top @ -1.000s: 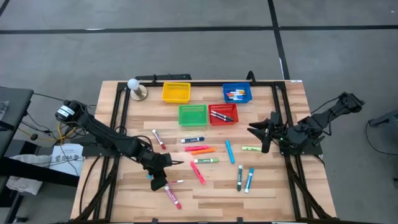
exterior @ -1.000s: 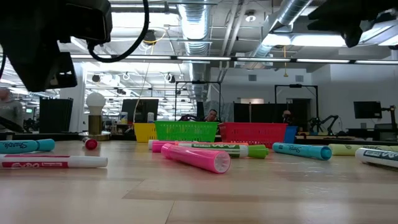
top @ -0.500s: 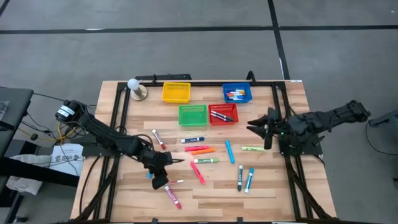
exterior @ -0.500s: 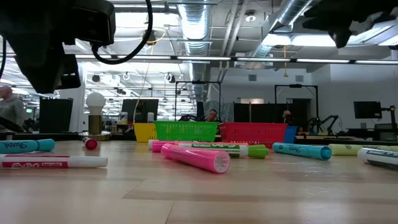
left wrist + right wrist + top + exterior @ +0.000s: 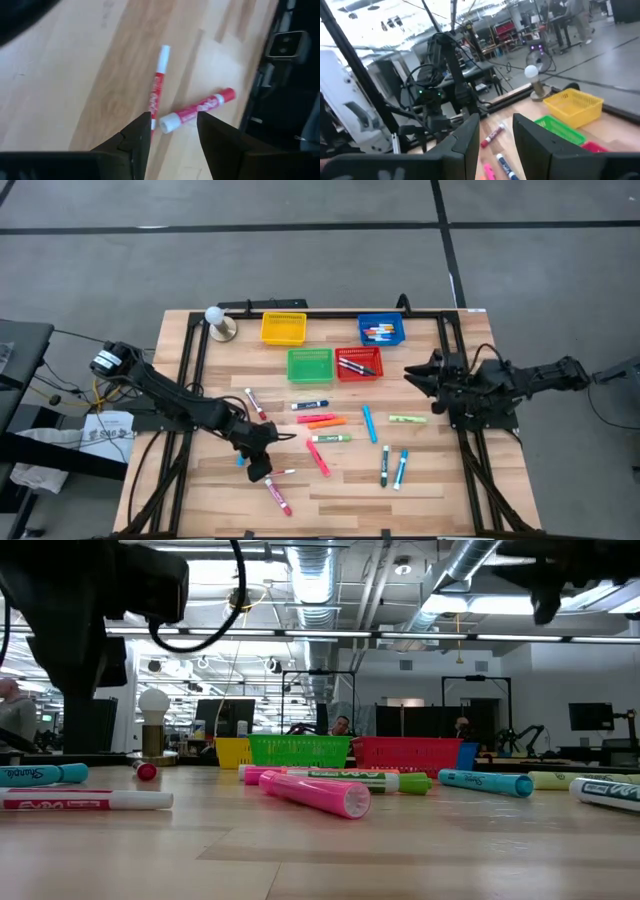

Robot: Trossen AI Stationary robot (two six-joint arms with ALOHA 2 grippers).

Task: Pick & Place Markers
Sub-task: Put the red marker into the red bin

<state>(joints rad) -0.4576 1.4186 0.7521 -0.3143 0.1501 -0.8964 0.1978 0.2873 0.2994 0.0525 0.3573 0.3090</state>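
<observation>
Two empty, parted pincers (left [image 5: 259,471], right [image 5: 432,385]) over a marker-strewn [image 5: 319,459] wooden table [image 5: 340,485], workshop behind.

Bare wooden table [image 5: 440,480] lies along the near edge and left of the baskets. Scattered markers [image 5: 330,438] crowd the middle; four baskets [image 5: 310,365] block the far side.

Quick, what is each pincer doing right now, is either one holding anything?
Left pincer: open, empty, over two red markers.
Right pincer: open, empty, raised above the table.
</observation>
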